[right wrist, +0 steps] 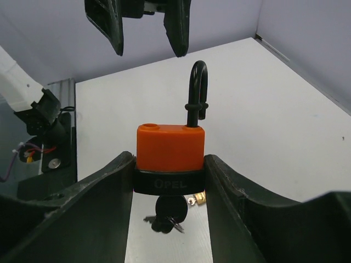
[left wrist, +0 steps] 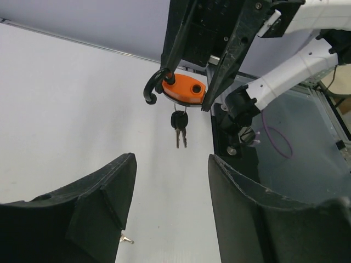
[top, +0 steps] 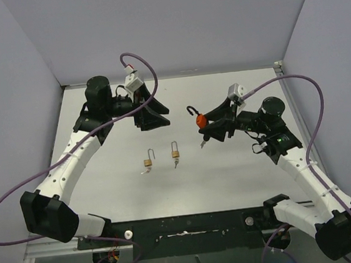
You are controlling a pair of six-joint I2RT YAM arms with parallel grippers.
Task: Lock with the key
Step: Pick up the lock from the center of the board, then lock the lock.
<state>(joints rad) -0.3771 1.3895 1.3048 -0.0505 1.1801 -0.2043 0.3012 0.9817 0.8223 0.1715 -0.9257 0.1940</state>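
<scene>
Top view: the right gripper clamps a glossy orange padlock aloft over the matte white table; the left gripper stands near it, fingers apart with nothing between them; a small brass padlock and a second brass padlock lie on the table. Left wrist: a key bunch dangles beneath the rounded orange body. Right wrist: the curved black shackle stands sprung open; a black band reads "OPEL".
</scene>
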